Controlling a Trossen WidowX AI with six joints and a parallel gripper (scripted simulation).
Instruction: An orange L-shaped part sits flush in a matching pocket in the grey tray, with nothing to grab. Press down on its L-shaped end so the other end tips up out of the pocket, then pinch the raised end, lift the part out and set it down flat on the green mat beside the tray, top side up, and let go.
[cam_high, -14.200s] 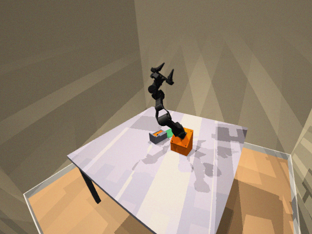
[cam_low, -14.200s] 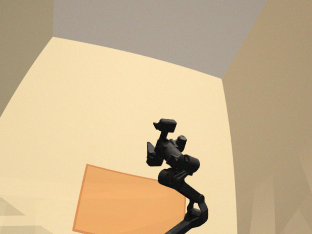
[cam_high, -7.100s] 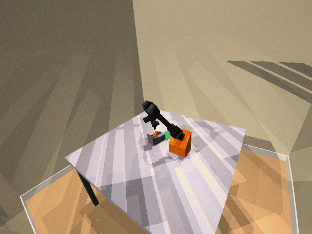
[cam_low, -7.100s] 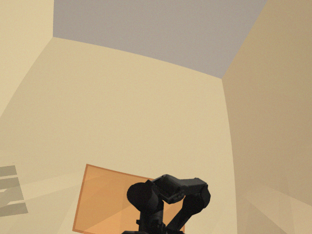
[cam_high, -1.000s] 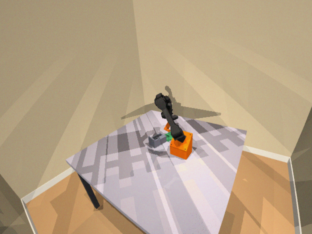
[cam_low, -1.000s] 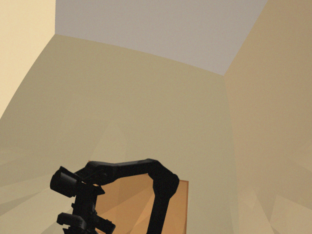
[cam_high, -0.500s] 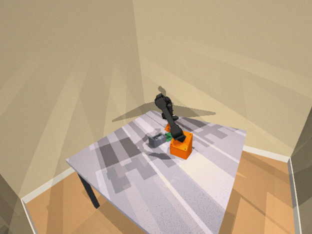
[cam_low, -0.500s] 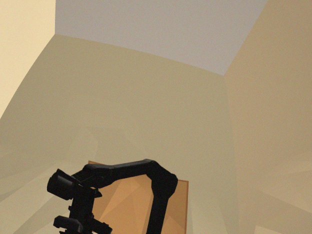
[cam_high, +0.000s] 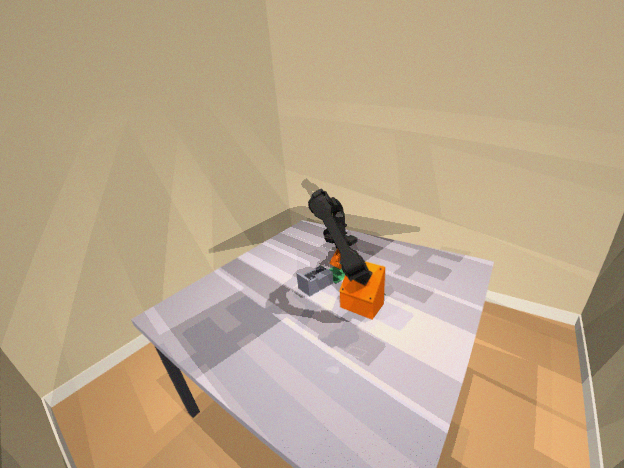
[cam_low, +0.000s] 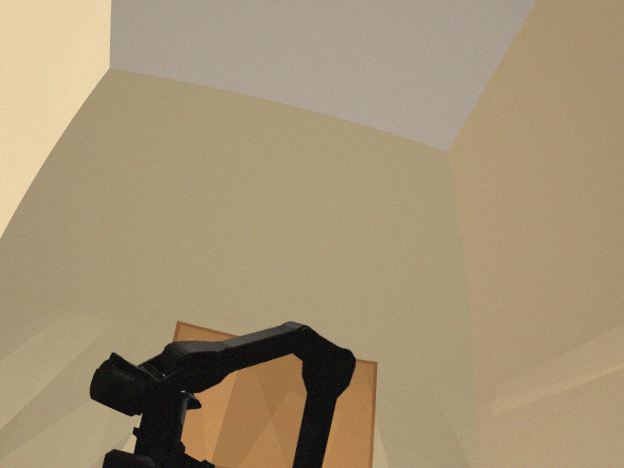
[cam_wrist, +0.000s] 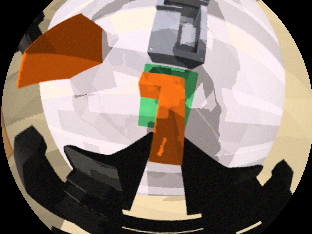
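The orange L-shaped part (cam_high: 335, 259) (cam_wrist: 172, 97) is out of the grey tray (cam_high: 308, 285) (cam_wrist: 164, 42). My gripper (cam_wrist: 166, 137) is shut on the part's straight end in the wrist view, with its L-shaped end pointing away from the fingers. In that view the part overlaps the green mat (cam_high: 338, 275) (cam_wrist: 147, 114); its height above the mat is hard to judge. The tray's pocket shows grey inside, with no orange in it. The exterior view shows the arm, but not the part, tray or mat.
The arm stands on an orange box (cam_high: 360, 303) (cam_wrist: 65, 52), close beside the mat. The tray stands at the mat's other side, with raised walls. The table (cam_high: 322, 403) ends behind the arm's raised links, near the room's walls.
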